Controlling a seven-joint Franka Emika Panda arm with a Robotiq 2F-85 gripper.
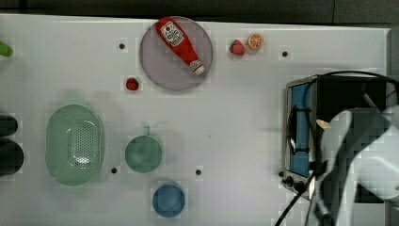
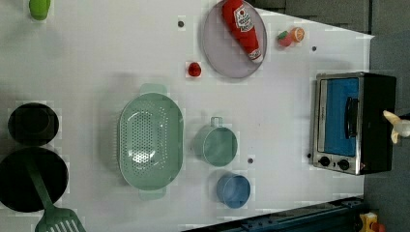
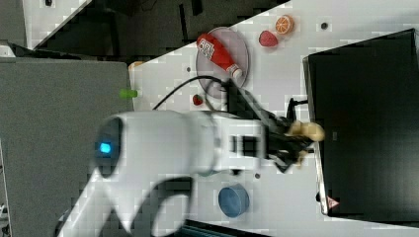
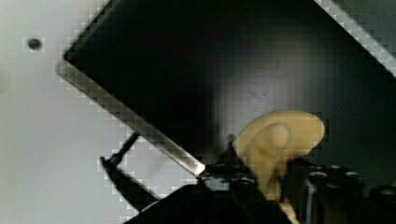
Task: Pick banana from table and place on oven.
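Note:
The pale cream-yellow banana [image 4: 280, 140] sits between my gripper's [image 4: 275, 182] dark fingers, which are shut on it. In the right view the banana [image 3: 307, 131] and the gripper [image 3: 299, 140] hang at the front edge of the oven's matte black top [image 3: 365, 123]. Seen in the left view, the banana [image 2: 396, 126] shows past the far side of the oven [image 2: 377, 121]. In the top view my white arm covers part of the oven [image 1: 339, 94], and a sliver of banana [image 1: 323, 124] peeks out beside it. The white table [image 1: 235, 117] lies below.
A grey plate [image 1: 155, 70] carrying a ketchup bottle [image 1: 181, 44] stands at the back. A strawberry [image 1: 237, 47] and orange slice [image 1: 255, 41] lie beside it. A green colander [image 1: 74, 143], green cup [image 1: 143, 153] and blue bowl [image 1: 168, 199] stand toward the top view's left.

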